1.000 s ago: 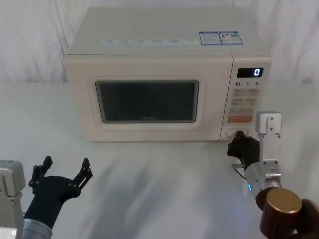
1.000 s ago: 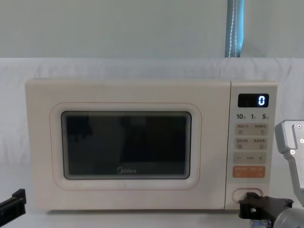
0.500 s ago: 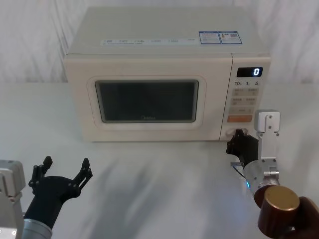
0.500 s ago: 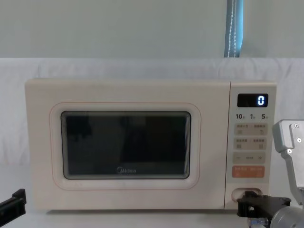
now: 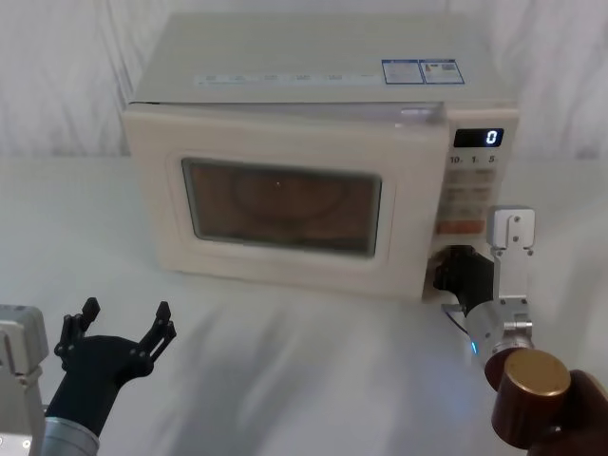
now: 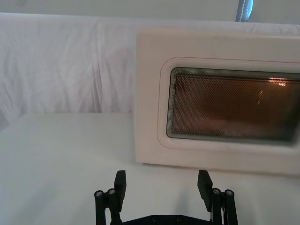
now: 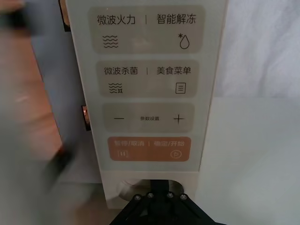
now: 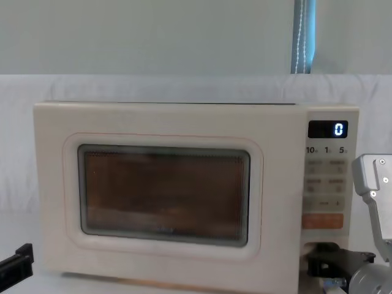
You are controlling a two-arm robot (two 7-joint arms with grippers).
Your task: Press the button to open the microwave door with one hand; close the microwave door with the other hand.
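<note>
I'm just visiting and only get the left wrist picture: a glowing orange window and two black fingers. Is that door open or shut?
Observer: Ajar. In the head view the microwave door has its right edge standing out in front of the control panel.
Operator: What opened it?
Observer: I can't see a push, but the right gripper sits at the button at the foot of that panel, fingers together.
Operator: And where is my own arm in all this?
Observer: From the head camera, the left gripper hangs open, low at the robot's left front, apart from the microwave.
</note>
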